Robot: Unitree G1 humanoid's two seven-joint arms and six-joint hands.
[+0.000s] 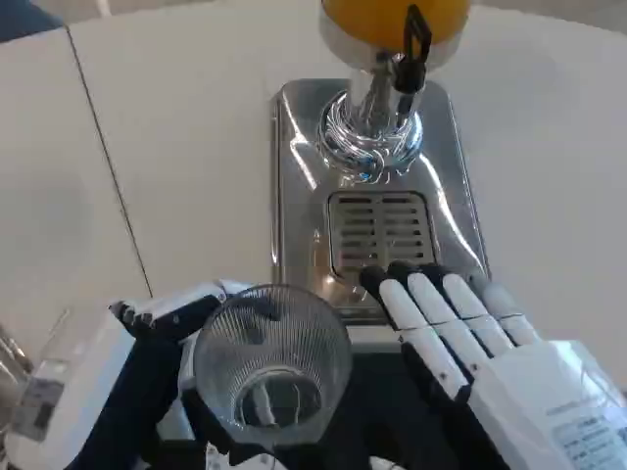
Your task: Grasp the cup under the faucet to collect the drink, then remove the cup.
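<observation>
A clear ribbed glass cup (pixel 272 354) stands upright in my left hand (pixel 162 338), whose fingers wrap its left and lower side near the picture's bottom. The cup looks empty. It sits in front of the chrome drip tray (pixel 294 176), short of the slotted grate (pixel 380 233). The dispenser's black tap lever and faucet (pixel 415 49) hang below the orange drink tank (pixel 392 15) at the top. My right hand (pixel 460 338) hovers open with fingers straight and together, fingertips above the tray's front edge, holding nothing.
The chrome column base (pixel 370 137) rises from the back of the tray. The white table (pixel 176 147) spreads to both sides, with a seam (pixel 108 166) running down its left part.
</observation>
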